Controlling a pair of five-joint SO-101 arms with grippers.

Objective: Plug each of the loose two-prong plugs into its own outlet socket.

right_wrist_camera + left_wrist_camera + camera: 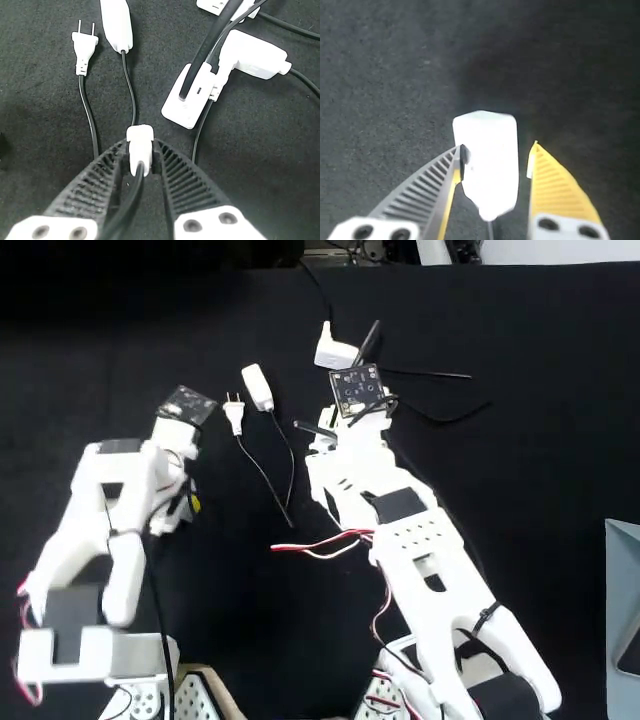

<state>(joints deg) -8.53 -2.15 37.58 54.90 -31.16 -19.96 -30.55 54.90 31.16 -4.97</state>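
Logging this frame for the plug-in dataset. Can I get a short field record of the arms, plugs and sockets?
left gripper: open around a white block, with a gap at the yellow finger
right gripper: shut on a small white connector on a black cord
two-prong plug: flat on the cloth, prongs bare, not touched
oblong socket: beside that plug, apart from it
outlet block: black cords lie across it
surface: black cloth

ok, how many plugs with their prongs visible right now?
1. The loose plug lies on the mat beside the long white connector. The white piece in the right gripper may hide prongs.
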